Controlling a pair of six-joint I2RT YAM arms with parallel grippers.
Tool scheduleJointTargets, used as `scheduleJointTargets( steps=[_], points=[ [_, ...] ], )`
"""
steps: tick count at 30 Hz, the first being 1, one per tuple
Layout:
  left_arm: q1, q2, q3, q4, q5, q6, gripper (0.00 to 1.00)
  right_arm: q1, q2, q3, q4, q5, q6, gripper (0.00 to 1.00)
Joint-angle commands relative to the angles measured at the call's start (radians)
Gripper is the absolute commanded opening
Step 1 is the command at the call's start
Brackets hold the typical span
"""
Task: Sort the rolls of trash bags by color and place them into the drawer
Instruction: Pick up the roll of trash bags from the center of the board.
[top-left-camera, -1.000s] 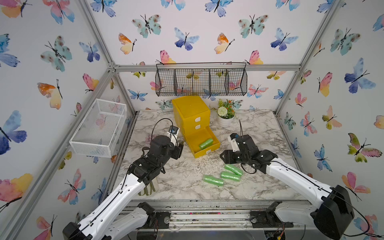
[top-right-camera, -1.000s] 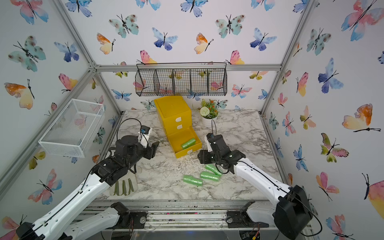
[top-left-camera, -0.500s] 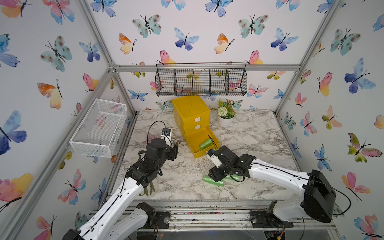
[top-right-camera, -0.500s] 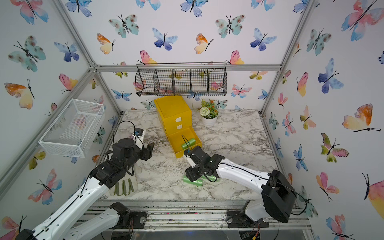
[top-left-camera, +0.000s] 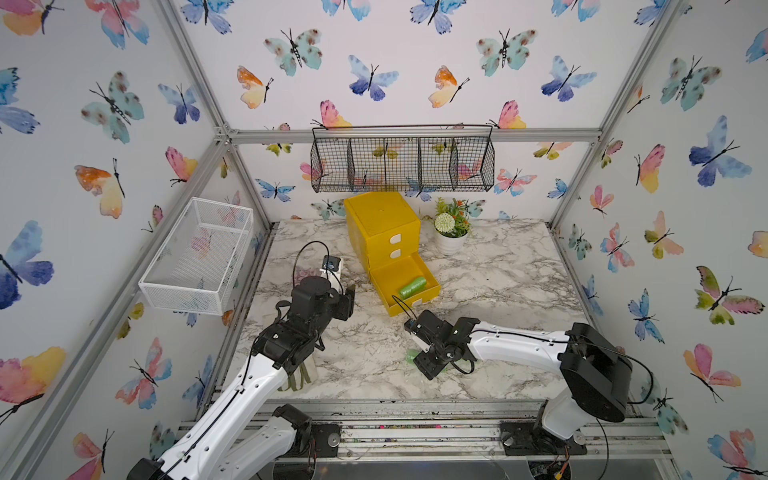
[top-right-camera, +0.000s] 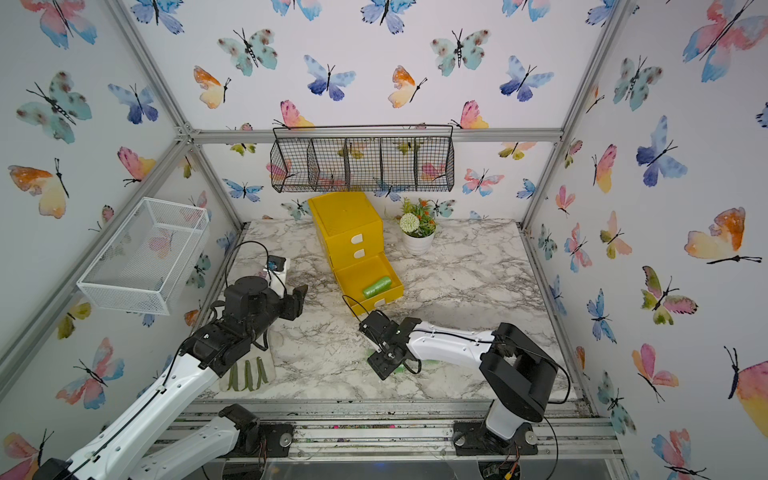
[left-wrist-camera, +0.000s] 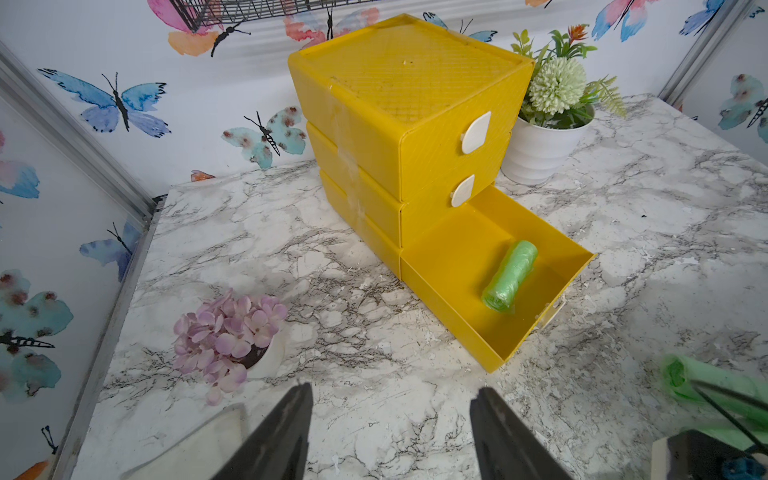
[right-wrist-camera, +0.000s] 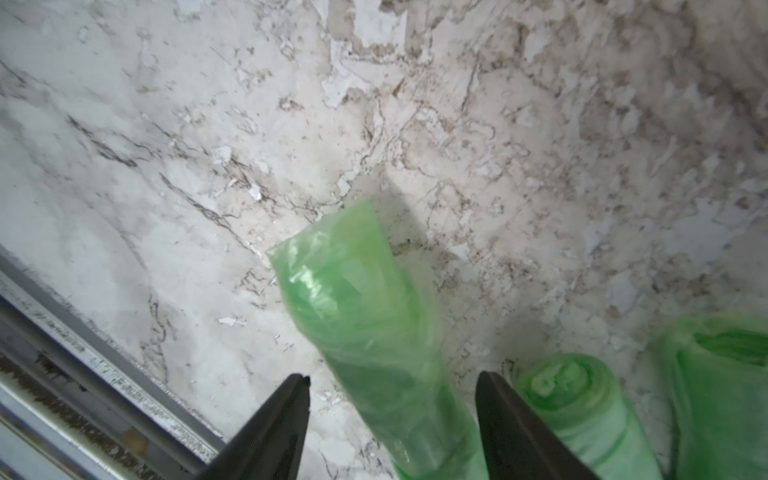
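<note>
The yellow drawer (top-left-camera: 382, 224) (top-right-camera: 347, 224) (left-wrist-camera: 407, 104) stands at the back of the marble table with its bottom tray pulled out. One green roll (top-left-camera: 412, 286) (top-right-camera: 377, 286) (left-wrist-camera: 509, 276) lies in that tray. My right gripper (top-left-camera: 428, 365) (right-wrist-camera: 390, 380) points down near the table's front, open, with its fingers on either side of a green roll (right-wrist-camera: 365, 316). Two more green rolls (right-wrist-camera: 582, 399) (right-wrist-camera: 723, 374) lie beside it. My left gripper (top-left-camera: 347, 297) (left-wrist-camera: 390, 390) is open and empty over bare marble, left of the open tray.
A white pot with a green plant (top-left-camera: 451, 237) stands right of the drawer. A small pot of pink-purple flowers (left-wrist-camera: 230, 332) sits by the left gripper. A glove (top-right-camera: 247, 372) lies under the left arm. The white mesh basket (top-left-camera: 199, 257) and black wire basket (top-left-camera: 403, 160) hang on the walls.
My right arm has swung left and toward the table's front, coming down over the green rolls with its jaws wider. The left arm has shifted only slightly.
</note>
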Motion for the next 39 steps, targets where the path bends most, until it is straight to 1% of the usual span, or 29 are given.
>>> scheduleJointTargets(
  steps=[1,5,12,15,23,25,28,31,36,39],
  points=[
    [0.013,0.003,0.001,0.009,0.021,-0.001,0.65,0.009,0.002,0.021,0.005,0.056,-0.009,0.67],
    [0.022,0.007,0.000,0.008,0.021,-0.002,0.65,0.010,-0.009,0.018,0.010,0.085,-0.006,0.59],
    [0.027,0.010,0.000,0.006,0.030,-0.002,0.65,0.010,0.013,0.013,0.011,0.062,-0.009,0.54],
    [0.027,0.015,0.000,0.006,0.030,-0.002,0.65,0.010,0.027,0.016,0.013,0.047,-0.011,0.48],
    [0.031,0.021,0.003,0.003,0.036,-0.002,0.65,0.010,0.059,0.032,-0.003,0.023,-0.020,0.45],
    [0.031,0.020,0.002,0.002,0.038,-0.002,0.65,0.010,0.056,0.037,-0.007,0.038,-0.014,0.38],
    [0.031,0.020,0.002,0.002,0.040,-0.002,0.65,0.010,0.018,0.042,-0.006,0.059,-0.006,0.28],
    [0.032,0.021,0.003,0.002,0.042,-0.003,0.65,0.009,-0.037,0.060,-0.003,0.067,0.001,0.23],
    [0.034,0.018,0.002,0.004,0.044,-0.004,0.65,0.010,-0.141,0.127,-0.015,0.085,0.039,0.19],
    [0.036,0.017,0.002,0.010,0.055,-0.009,0.65,0.008,-0.186,0.234,-0.024,0.116,0.080,0.23]
  ],
)
